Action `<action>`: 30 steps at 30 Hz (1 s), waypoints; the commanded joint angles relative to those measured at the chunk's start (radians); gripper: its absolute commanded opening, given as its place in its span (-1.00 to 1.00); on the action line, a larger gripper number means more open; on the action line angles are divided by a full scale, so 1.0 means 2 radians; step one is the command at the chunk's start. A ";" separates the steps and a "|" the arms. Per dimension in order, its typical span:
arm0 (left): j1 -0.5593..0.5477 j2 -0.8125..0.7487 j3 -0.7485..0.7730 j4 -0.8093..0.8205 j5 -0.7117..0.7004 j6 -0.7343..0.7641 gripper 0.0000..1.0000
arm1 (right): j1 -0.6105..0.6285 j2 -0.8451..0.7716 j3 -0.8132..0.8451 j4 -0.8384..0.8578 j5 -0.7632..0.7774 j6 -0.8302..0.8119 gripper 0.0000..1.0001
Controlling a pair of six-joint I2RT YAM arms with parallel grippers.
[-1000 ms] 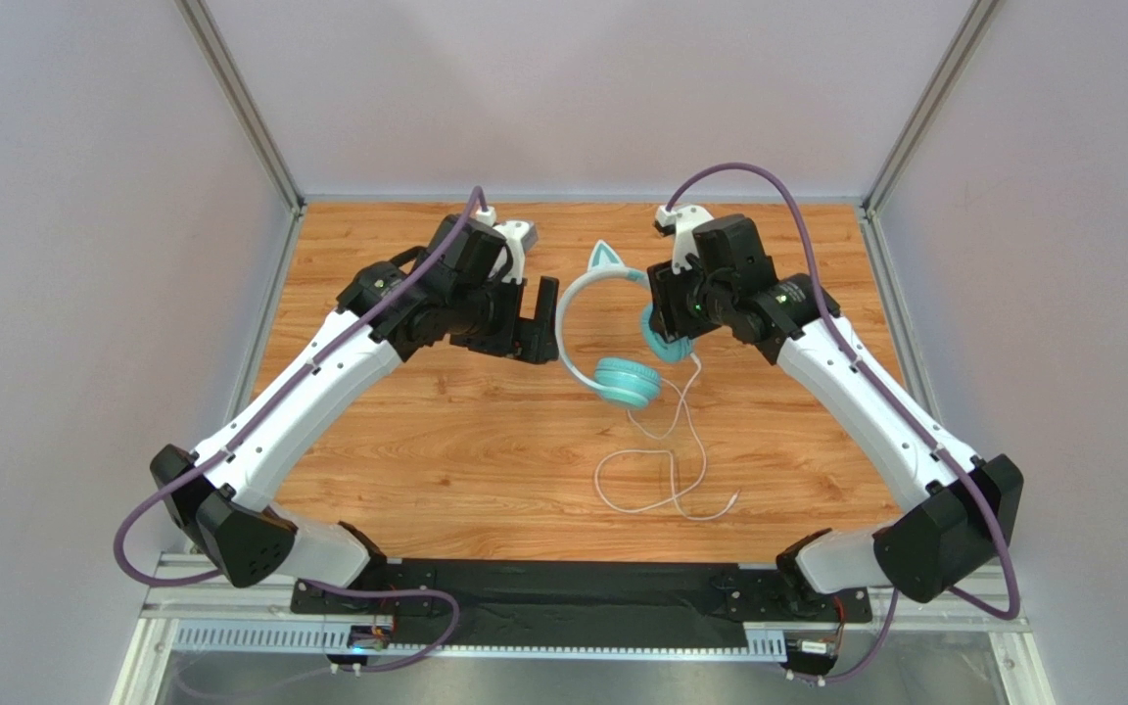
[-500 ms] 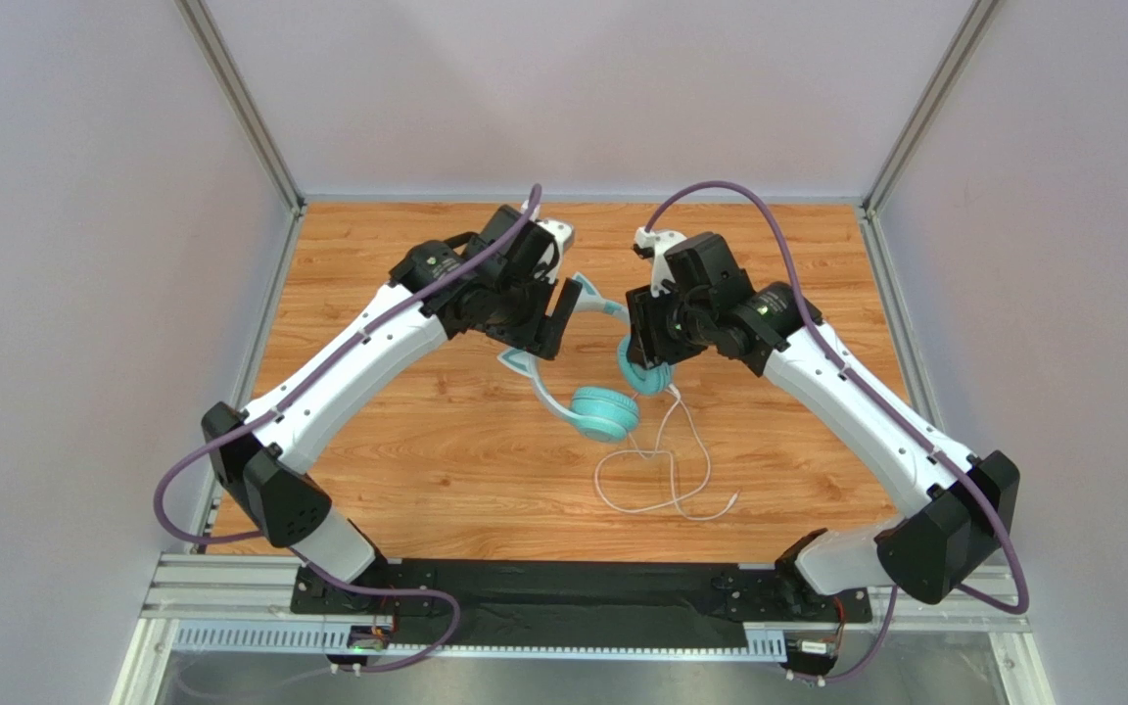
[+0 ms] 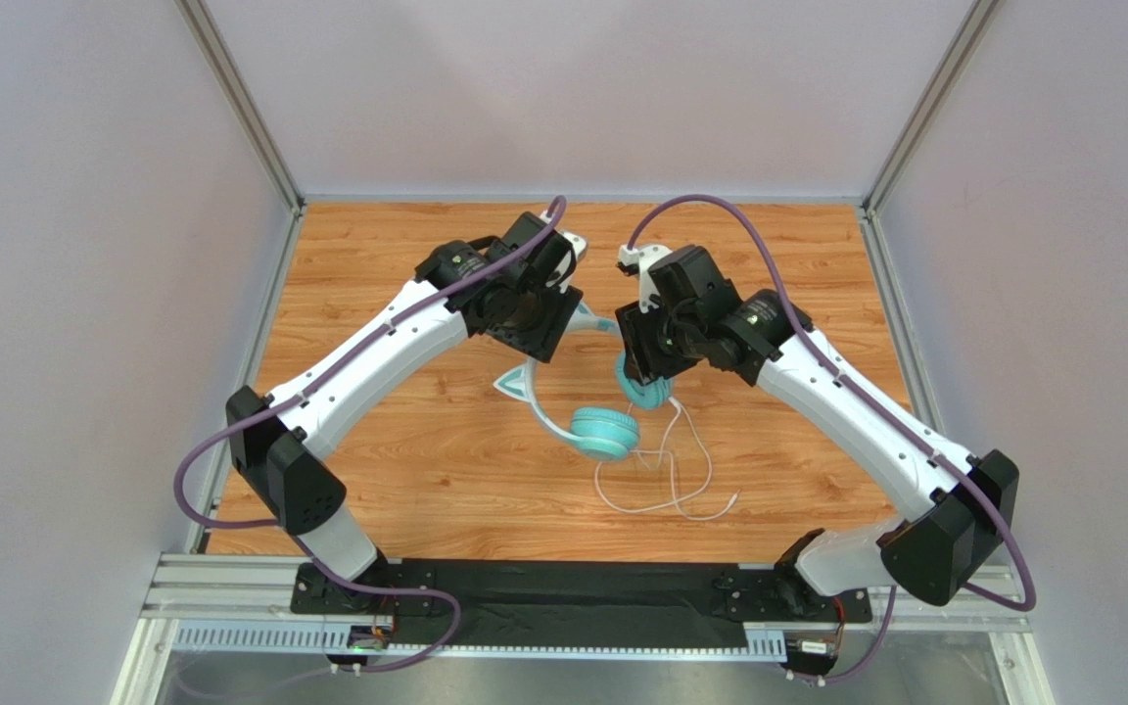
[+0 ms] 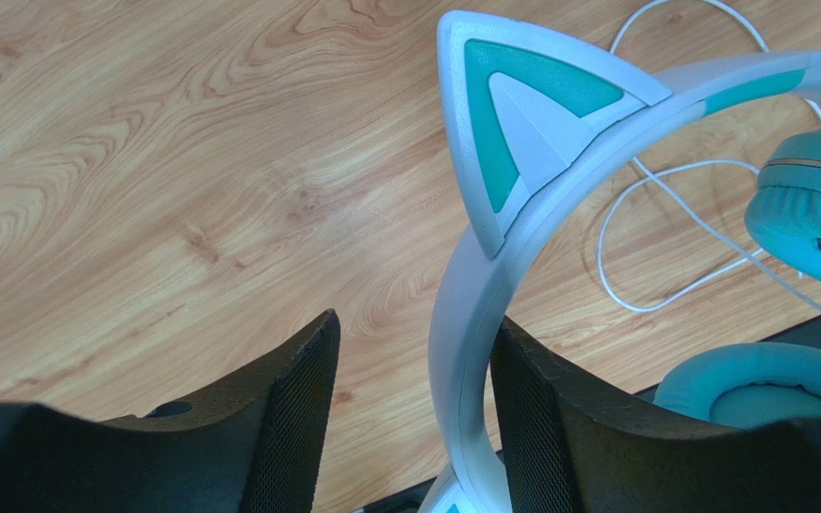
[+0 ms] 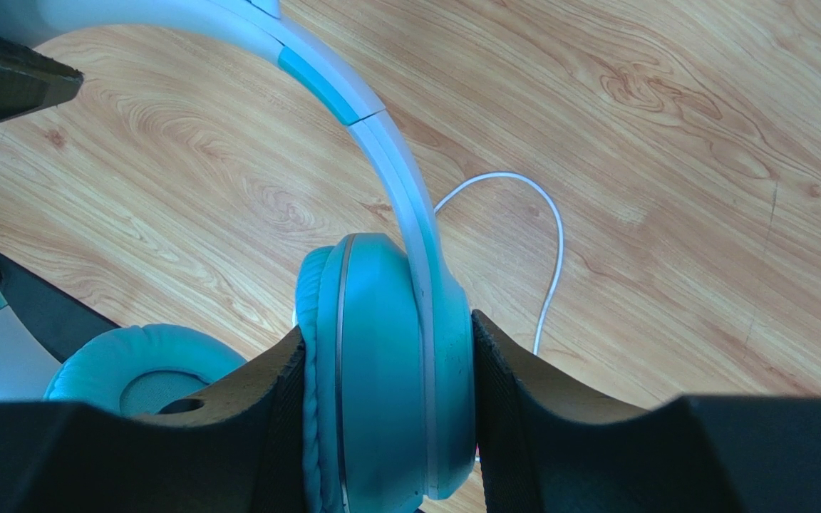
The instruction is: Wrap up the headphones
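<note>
The teal headphones (image 3: 602, 432) are at the middle of the wooden table, both ear cups up in the air above the wood. My right gripper (image 5: 388, 331) is shut on the other ear cup (image 5: 383, 363), both pads pressed against its sides; in the top view it (image 3: 647, 375) holds this cup (image 3: 641, 391) up. My left gripper (image 4: 415, 326) is open around the pale headband (image 4: 468, 353), which touches the right pad with a gap to the left pad. A cat ear (image 4: 511, 118) points up just beyond the jaws. The thin white cable (image 3: 673, 478) lies in loose loops on the table in front of the cups.
Thick purple robot cables (image 3: 761, 250) arc over both arms. Grey walls and metal posts bound the wooden table (image 3: 379, 441) on the left, right and back. The arm bases sit on a black rail (image 3: 570, 588) at the near edge.
</note>
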 commanded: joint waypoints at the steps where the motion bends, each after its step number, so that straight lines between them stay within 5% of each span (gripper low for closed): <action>1: -0.008 0.007 0.013 0.003 -0.001 0.016 0.23 | 0.002 -0.024 0.028 0.015 0.002 -0.005 -1.00; 17: -0.029 0.029 0.023 -0.009 -0.040 0.015 -0.18 | 0.004 -0.023 0.031 0.006 0.026 -0.012 -1.00; 30: -0.035 0.021 0.031 0.002 0.004 0.011 -0.11 | 0.010 -0.014 0.031 -0.006 0.046 -0.013 -0.99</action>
